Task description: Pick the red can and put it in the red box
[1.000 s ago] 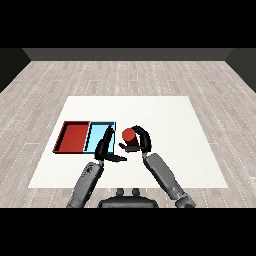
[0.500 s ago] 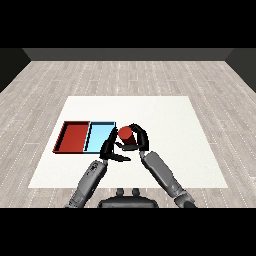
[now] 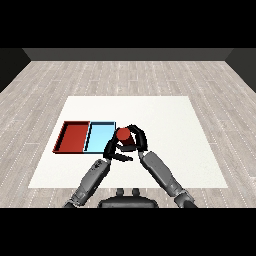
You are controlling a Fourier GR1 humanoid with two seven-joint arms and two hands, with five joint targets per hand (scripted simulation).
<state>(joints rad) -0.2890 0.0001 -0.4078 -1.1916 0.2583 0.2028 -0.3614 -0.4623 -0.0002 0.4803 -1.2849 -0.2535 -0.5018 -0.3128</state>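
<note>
The red can (image 3: 123, 134) is held above the table, just right of the light blue tray (image 3: 99, 136). My right hand (image 3: 138, 141) is curled round it from the right side. My left hand (image 3: 113, 150) hangs just below and left of the can with its fingers relaxed, holding nothing. The red tray (image 3: 74, 137) lies at the left, side by side with the light blue one, and nothing lies in it.
Both trays sit near the left part of the white table (image 3: 165, 120). Grey wood floor surrounds the table.
My right hand has carried the red can leftward, from right of the trays to the light blue tray's right edge. The left hand shifted slightly right, closer to the can.
</note>
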